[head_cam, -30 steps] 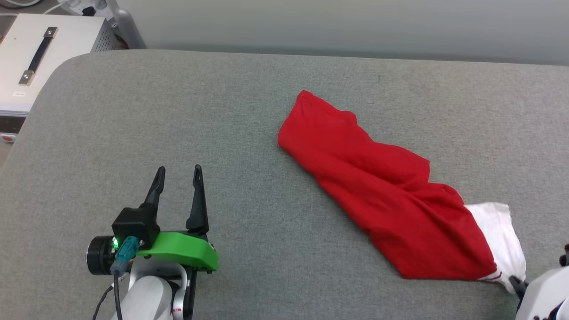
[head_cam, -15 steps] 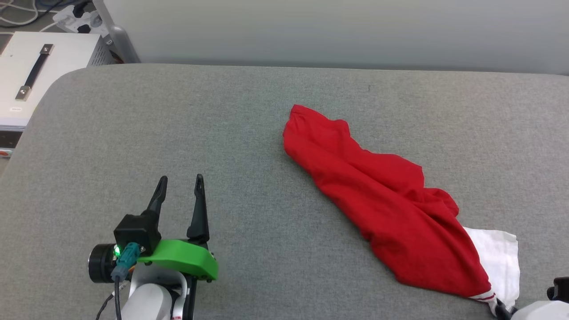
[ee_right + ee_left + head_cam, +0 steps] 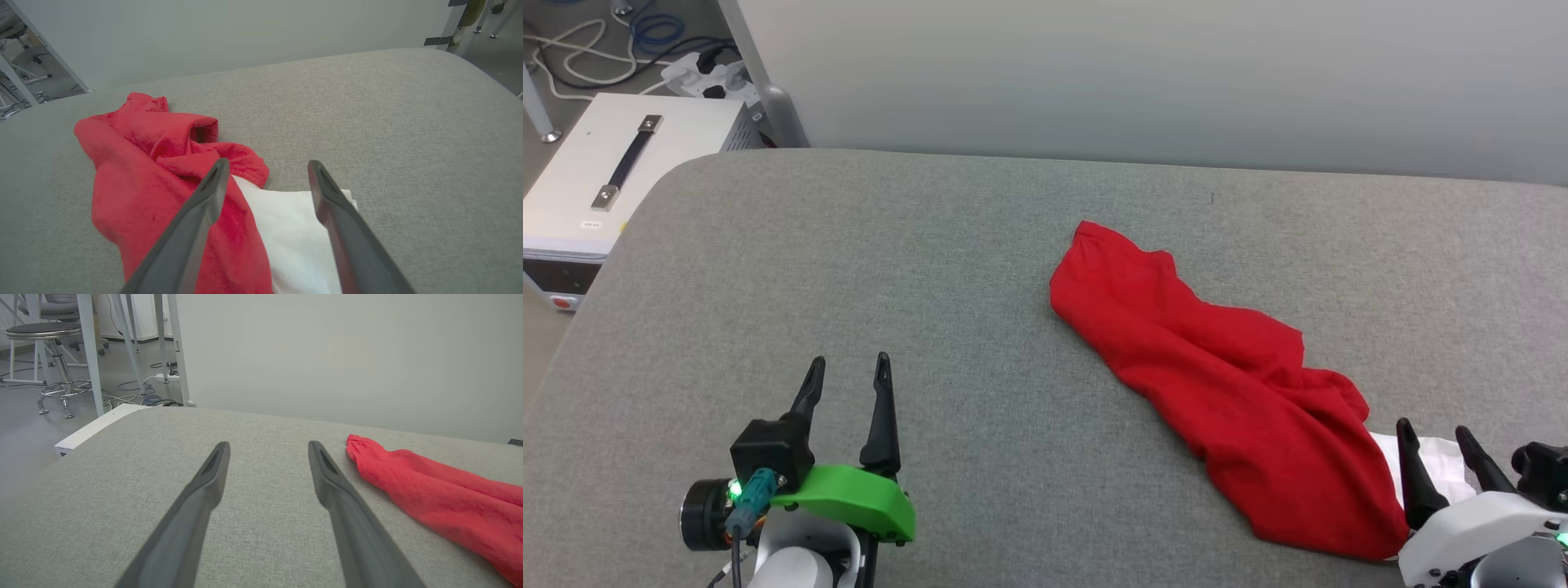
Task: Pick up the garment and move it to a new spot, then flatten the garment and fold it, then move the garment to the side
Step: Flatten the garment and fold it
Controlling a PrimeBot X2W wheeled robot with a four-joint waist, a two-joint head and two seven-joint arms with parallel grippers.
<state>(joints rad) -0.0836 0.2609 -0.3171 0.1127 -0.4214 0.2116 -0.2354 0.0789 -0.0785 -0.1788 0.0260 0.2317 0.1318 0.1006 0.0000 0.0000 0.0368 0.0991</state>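
The garment [image 3: 1225, 392] lies bunched in a long diagonal heap on the grey table [image 3: 931, 269], red cloth with a white sleeve [image 3: 1429, 469] at its near right end. Its lettering is hidden in the folds. My right gripper [image 3: 1433, 433] hovers open over that white sleeve [image 3: 286, 228], fingers spread, nothing between them; the red cloth [image 3: 147, 175] runs off to the left in the right wrist view. My left gripper [image 3: 848, 367] stands open at the lower left, well apart from the garment [image 3: 433, 494], over bare table [image 3: 122, 486].
A white case with a black handle [image 3: 621, 171] sits off the table's far left corner, with cables and a power strip [image 3: 698, 69] behind it. A pale wall [image 3: 1143, 82] runs along the table's far edge. A stool [image 3: 45, 339] stands on the floor beyond.
My right gripper has let go of the garment's white sleeve end and opened, and now shows above it. The red heap still lies in nearly the same shape on the table. The head camera has shifted.
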